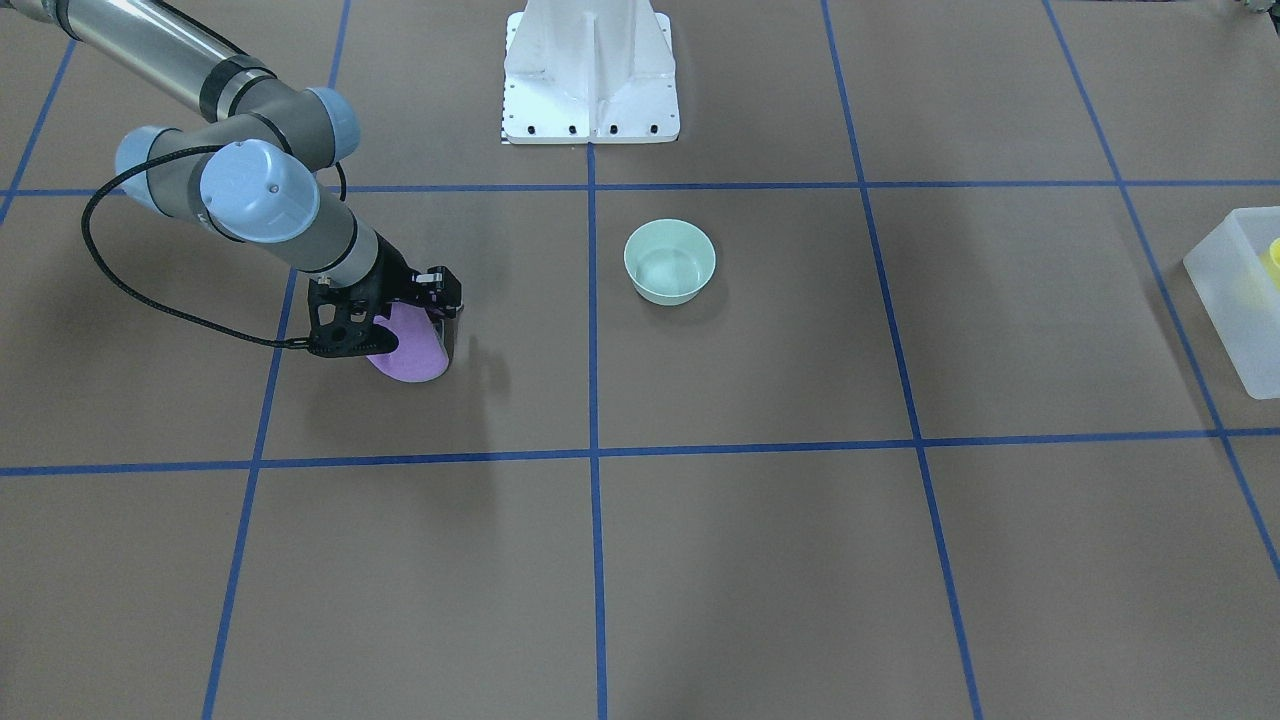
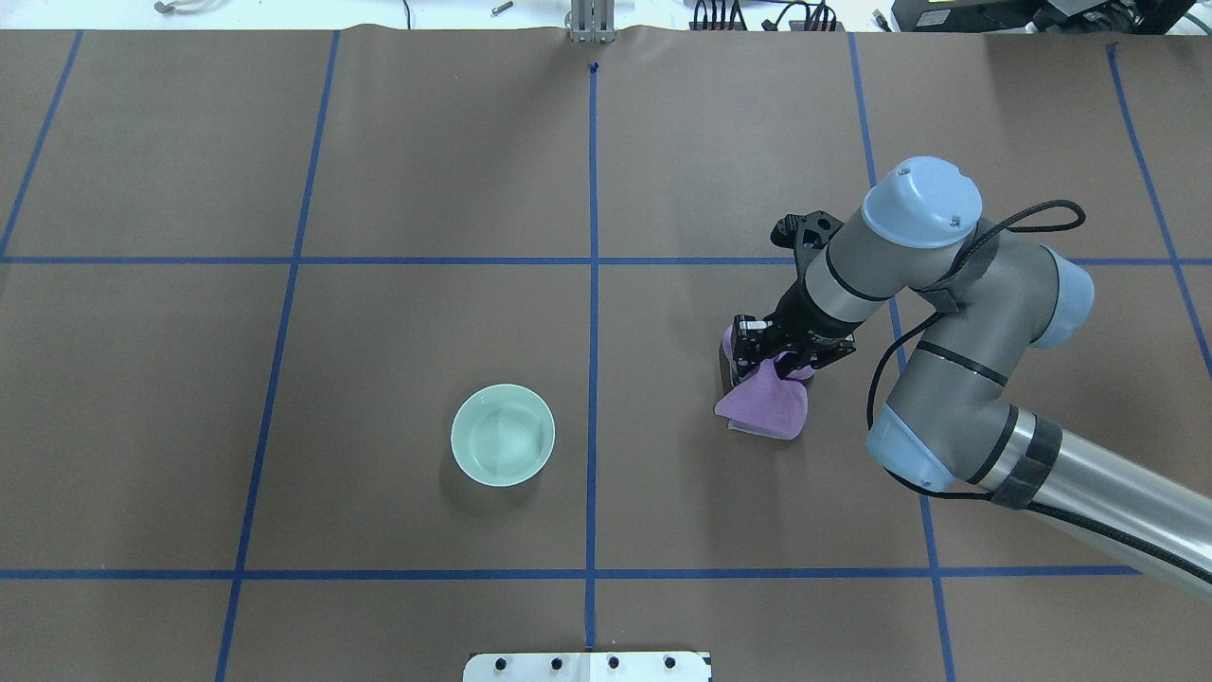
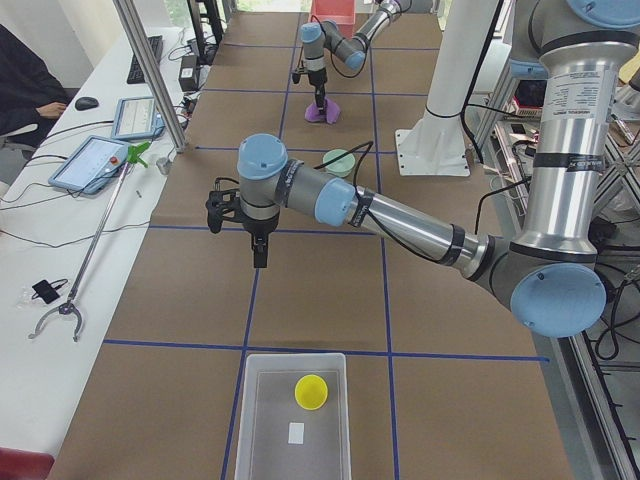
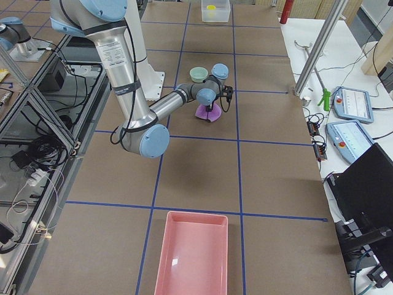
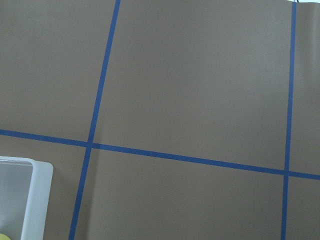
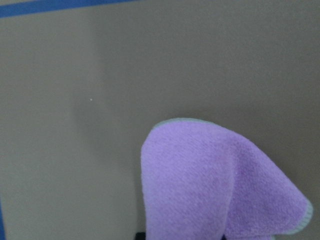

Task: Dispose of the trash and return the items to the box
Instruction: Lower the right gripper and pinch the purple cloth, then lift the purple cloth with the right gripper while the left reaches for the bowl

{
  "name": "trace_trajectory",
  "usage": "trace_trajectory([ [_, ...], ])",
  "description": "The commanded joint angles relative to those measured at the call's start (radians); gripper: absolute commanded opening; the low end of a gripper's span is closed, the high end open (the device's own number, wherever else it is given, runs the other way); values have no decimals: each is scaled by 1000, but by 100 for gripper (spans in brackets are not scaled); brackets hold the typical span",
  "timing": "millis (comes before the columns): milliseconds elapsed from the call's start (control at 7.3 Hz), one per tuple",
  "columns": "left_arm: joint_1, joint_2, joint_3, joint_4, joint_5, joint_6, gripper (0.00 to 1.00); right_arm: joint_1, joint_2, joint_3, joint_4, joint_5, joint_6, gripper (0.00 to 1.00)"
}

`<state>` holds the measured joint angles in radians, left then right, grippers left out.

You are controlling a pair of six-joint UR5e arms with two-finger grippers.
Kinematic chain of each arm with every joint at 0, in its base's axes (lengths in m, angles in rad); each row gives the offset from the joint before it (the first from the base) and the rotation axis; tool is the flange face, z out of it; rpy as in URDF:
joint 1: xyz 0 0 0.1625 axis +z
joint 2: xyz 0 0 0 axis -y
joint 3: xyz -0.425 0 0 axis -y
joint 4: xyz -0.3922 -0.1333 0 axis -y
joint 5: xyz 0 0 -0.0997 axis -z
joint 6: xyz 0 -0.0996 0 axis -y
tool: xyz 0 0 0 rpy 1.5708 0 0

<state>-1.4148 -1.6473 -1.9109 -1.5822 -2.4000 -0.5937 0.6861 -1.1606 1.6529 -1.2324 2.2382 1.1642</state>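
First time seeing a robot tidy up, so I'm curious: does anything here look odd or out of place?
Nothing looks spilled or broken. The purple cloth hangs crumpled from the right gripper instead of lying flat. The mint-green bowl sits upright alone on the table, while the yellow cup is already in the translucent box.

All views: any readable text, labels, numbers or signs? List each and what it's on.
No text can be read in any view.
Label on the left arm's upright link: print too small to read.
Label on the right arm's upright link: too small to read.
Tablet screens: too small to read.
White sticker in the box: blurred, no print legible.
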Motion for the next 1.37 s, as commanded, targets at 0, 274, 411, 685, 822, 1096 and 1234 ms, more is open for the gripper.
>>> trace_trajectory([
  [0,202,-75,-62,-10,63,-302,98,87,-10,51,-5,7,0,0],
  [274,423,-190,-66,-40,189,-568,98,200,-30,61,-7,50,-17,0],
  [411,513,-233,-68,-51,265,-686,98,245,-40,71,-7,76,-18,0],
  [685,667,-264,-88,-54,376,-803,98,340,-66,79,-9,122,-90,0],
  [822,776,-285,-88,-55,480,-860,98,380,-112,93,-9,129,-163,0],
  [1096,937,-289,-73,-112,629,-960,98,434,-189,102,-9,135,-285,0],
  [1234,1003,-289,-41,-149,683,-1001,98,458,-220,100,-9,135,-341,0],
])
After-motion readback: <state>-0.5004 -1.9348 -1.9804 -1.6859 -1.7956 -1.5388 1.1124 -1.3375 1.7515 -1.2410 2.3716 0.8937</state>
